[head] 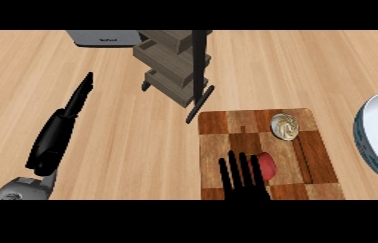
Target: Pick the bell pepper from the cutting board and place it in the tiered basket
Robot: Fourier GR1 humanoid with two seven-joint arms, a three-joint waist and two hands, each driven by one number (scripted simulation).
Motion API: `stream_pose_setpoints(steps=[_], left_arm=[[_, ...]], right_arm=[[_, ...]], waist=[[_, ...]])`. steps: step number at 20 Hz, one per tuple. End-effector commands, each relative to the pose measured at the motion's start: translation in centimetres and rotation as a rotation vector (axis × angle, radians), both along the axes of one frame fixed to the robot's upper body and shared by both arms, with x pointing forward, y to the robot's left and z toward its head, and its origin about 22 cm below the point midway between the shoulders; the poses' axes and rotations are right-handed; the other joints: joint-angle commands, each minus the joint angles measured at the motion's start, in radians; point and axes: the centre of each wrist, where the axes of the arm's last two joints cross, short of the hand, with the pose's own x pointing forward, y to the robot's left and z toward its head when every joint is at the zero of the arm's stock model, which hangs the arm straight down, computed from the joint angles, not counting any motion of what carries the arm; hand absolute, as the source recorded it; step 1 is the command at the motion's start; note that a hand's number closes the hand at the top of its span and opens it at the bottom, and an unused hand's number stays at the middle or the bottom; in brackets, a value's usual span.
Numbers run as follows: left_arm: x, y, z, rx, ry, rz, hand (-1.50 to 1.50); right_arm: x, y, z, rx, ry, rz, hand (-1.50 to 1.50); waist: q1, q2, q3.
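Right hand (242, 179), fingers straight, is covering the bell pepper (266, 167); closing off-centre risks rolling it toward 3 o'clock.

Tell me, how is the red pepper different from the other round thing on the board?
The pepper is red; the round thing is pale and shiny. The pepper sits near the board's front, half hidden by the right hand; the round thing lies farther back, uncovered. Both rest on the board.

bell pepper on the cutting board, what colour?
Red. The bell pepper shows in the head view, partly hidden behind the right hand on the cutting board.
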Motion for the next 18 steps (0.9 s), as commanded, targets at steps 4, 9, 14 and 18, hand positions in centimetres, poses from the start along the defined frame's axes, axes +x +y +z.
stream_pose_setpoints(steps=[4, 9, 14, 18], left_arm=[[0.2, -1.4, -1.0, 0.001, -0.001, -0.014, 0.00], [-1.4, -0.8, -0.3, -0.003, 0.003, -0.003, 0.00], [-0.4, -0.7, -0.7, 0.008, -0.006, 0.004, 0.00], [1.3, 0.1, 0.7, 0.003, 0.006, 0.001, 0.00]], right_arm=[[-0.3, -0.2, -1.5, -0.089, -0.021, -0.145, -1.50], [-0.2, -1.4, 0.3, -0.067, -0.145, -0.144, -1.50], [2.0, -2.7, -0.1, -0.046, -0.157, -0.140, -1.50], [3.7, -3.5, -0.3, -0.026, -0.121, -0.154, -1.50]], waist=[[-0.003, 0.001, 0.001], [0.003, -0.001, 0.001], [0.003, 0.001, 0.001], [0.002, 0.002, 0.001]])
